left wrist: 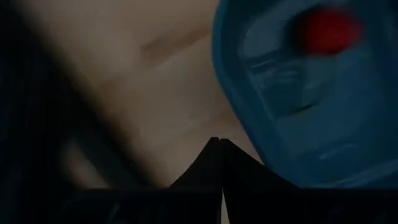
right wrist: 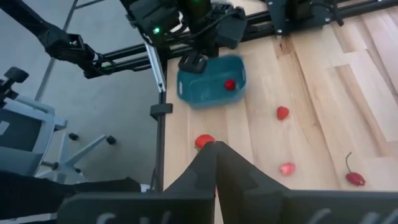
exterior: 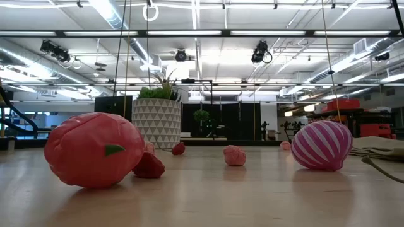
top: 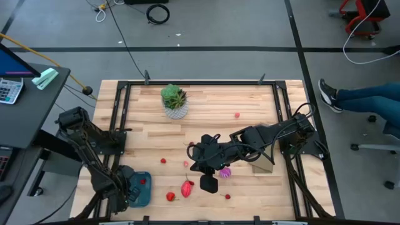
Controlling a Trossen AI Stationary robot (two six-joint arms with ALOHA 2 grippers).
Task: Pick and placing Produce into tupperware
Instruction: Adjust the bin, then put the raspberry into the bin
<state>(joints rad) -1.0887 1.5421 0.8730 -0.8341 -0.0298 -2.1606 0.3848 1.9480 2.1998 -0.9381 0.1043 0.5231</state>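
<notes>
The blue-teal tray (top: 139, 189) lies at the near left and holds one small red piece (top: 143, 181); both also show in the right wrist view, tray (right wrist: 208, 87). My left gripper (top: 129, 190) is shut at the tray's left rim (left wrist: 233, 118); whether it touches the rim I cannot tell. My right gripper (top: 208, 185) is shut and empty, above the table between the oval red-pink piece (top: 187, 187) and the purple ribbed ball (top: 224, 172). Both rest on the wood, as the low view shows for the oval piece (exterior: 95, 148) and the ball (exterior: 320, 145). Small red pieces (top: 164, 160) lie scattered about.
A green plant in a white pot (top: 174, 103) stands at the far middle. A tan cloth bag lies under my right arm. More small red pieces lie near the front edge (top: 170, 196) and at the far right (top: 237, 115). A person's legs (top: 362, 100) show beyond the right edge.
</notes>
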